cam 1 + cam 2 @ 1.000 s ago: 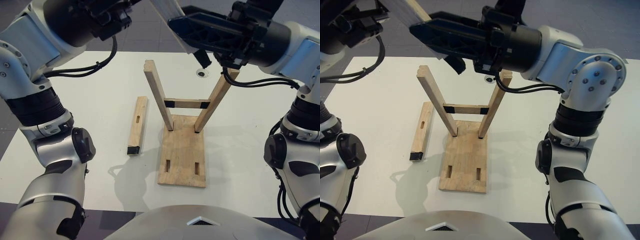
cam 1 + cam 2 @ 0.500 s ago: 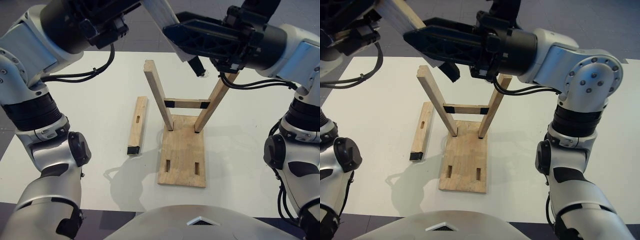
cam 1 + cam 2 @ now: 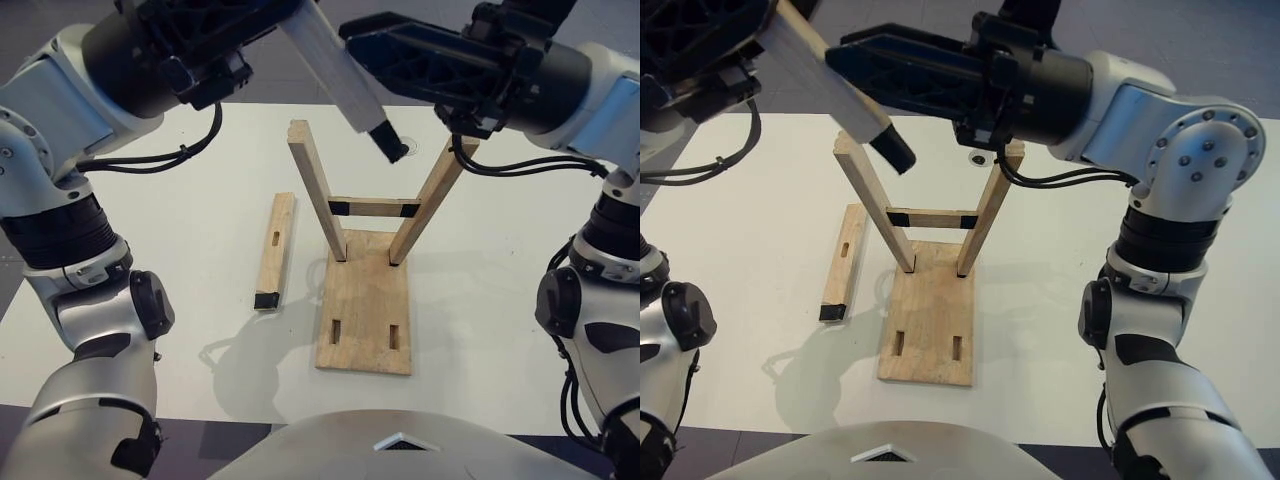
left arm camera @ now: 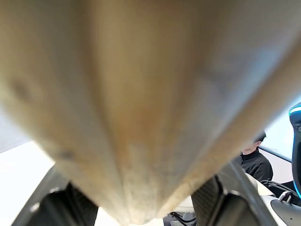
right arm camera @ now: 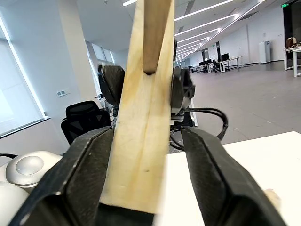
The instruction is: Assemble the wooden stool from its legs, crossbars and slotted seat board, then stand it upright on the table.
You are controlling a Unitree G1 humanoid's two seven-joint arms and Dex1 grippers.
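Over white worktop, grips stiff, light leg in clenched left jaws, right jaws released astride; likely best held mid-length.

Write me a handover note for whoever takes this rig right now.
Left gripper: shut on a raised leg, black end down, above the table.
Right gripper: fingers open, straddling that leg.
Seat board lies flat; two legs joined by a crossbar stand at its far end; near slots empty.
One slotted leg lies loose left of the board.
To do: build and seat the second leg pair, then flip the stool upright.
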